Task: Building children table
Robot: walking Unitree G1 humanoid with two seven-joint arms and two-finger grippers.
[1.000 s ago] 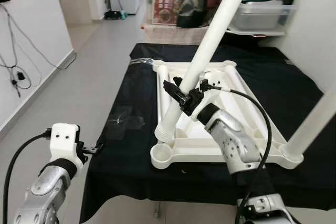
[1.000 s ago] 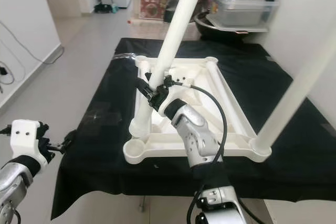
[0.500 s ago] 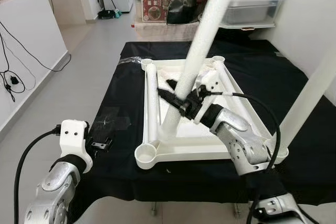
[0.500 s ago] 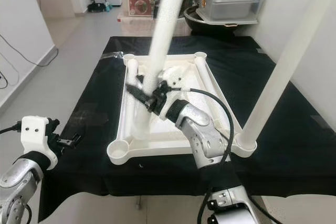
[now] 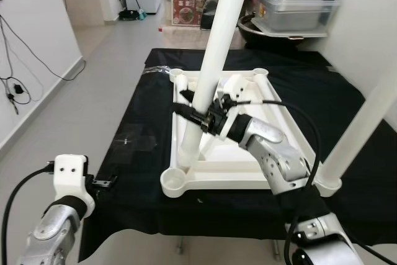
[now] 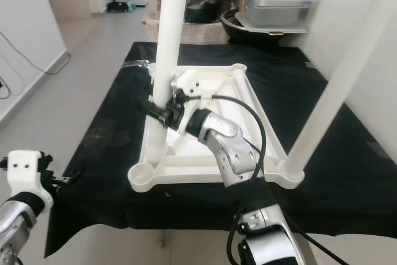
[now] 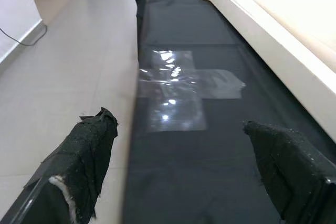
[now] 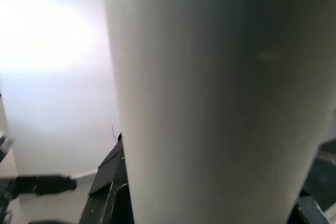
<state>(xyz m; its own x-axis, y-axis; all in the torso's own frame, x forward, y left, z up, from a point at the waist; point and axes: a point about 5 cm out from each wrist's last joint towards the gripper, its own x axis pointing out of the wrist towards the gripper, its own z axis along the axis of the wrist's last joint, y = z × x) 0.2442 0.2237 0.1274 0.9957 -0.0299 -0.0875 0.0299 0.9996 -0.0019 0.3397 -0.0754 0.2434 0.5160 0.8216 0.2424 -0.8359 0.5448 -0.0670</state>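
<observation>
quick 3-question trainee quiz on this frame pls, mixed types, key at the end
1. True or false: the right gripper is clamped on a white table leg.
2. Multiple choice: the left gripper is a) holding a leg, b) open and empty beside the black cloth, c) resting on the white tabletop frame.
3. Fill in: the near-left corner socket of the frame holds ____ leg.

Key: 1 true; 2 b; 3 no.
</observation>
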